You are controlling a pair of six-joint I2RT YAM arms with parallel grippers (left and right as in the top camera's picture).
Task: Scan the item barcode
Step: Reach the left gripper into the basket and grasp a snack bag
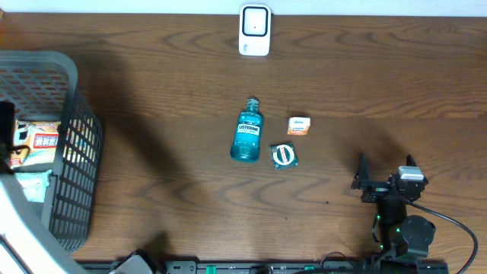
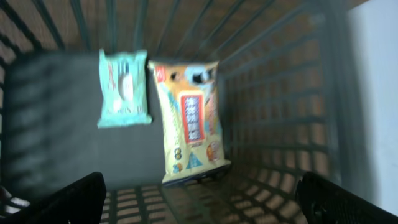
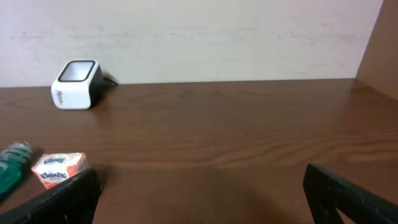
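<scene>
A white barcode scanner (image 1: 255,30) stands at the table's far edge and shows in the right wrist view as the scanner (image 3: 76,84). Mid-table lie a blue mouthwash bottle (image 1: 246,131), a small orange tissue pack (image 1: 299,125) and a dark packet with a round white item (image 1: 284,155). My right gripper (image 1: 386,171) rests open near the front right, nothing between its fingers (image 3: 62,202). My left gripper (image 2: 202,205) hangs open above the basket (image 1: 72,152) with a yellow snack bag (image 2: 191,121) and a teal packet (image 2: 124,89). It touches neither.
The grey mesh basket's walls (image 2: 280,112) enclose the snack bag and the teal packet on all sides. In the right wrist view the tissue pack (image 3: 58,169) and the bottle's cap (image 3: 12,163) lie at the left. A pale wall (image 3: 217,37) rises behind the table.
</scene>
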